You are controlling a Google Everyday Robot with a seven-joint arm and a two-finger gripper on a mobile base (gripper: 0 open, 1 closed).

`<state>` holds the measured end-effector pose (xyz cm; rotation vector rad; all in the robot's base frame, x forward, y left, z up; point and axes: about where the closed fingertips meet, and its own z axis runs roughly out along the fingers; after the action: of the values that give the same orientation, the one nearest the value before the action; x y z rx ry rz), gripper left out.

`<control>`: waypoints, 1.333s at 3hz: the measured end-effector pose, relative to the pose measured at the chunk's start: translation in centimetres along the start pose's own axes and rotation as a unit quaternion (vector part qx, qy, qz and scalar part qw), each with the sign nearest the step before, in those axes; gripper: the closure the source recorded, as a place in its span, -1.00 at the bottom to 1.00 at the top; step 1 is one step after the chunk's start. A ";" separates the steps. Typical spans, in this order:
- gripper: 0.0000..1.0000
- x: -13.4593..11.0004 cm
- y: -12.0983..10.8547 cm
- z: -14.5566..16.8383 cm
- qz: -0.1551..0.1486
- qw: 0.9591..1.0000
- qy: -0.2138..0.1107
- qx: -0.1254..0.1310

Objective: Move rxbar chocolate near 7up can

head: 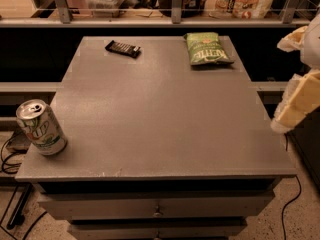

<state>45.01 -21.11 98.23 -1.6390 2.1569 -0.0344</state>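
The rxbar chocolate lies flat at the far left of the bench, close to the back edge and turned a little askew, with nothing touching it. The 7up can stands at the near left corner, well apart from the bar, and the green chip bag lies at the far right, also clear of it. My pincer hangs off the right side of the bench, beyond its edge, and it is spread wide open; the bar is plainly not in it. I judge the step in hand to be the reach. I want to cross toward the far left at a safe height, passing the chip bag without brushing it. Then I come straight down over the bar's middle, with the pincer turned to close across its narrow width. The bar is thin and looks slick, so I expect to go almost to the surface before closing. For the carry, I lift only just clear, come down the left side, and set the bar short of the can. The can sits close to the corner and a nudge could send it off.
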 end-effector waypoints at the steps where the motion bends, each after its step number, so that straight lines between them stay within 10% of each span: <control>1: -1.00 -2.4 -2.4 1.1 0.029 0.994 -0.104 0.023; 4: -1.00 -13.1 -12.2 9.6 0.083 0.964 -0.253 0.000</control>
<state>62.23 -10.43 97.04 -1.2814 1.8788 0.3930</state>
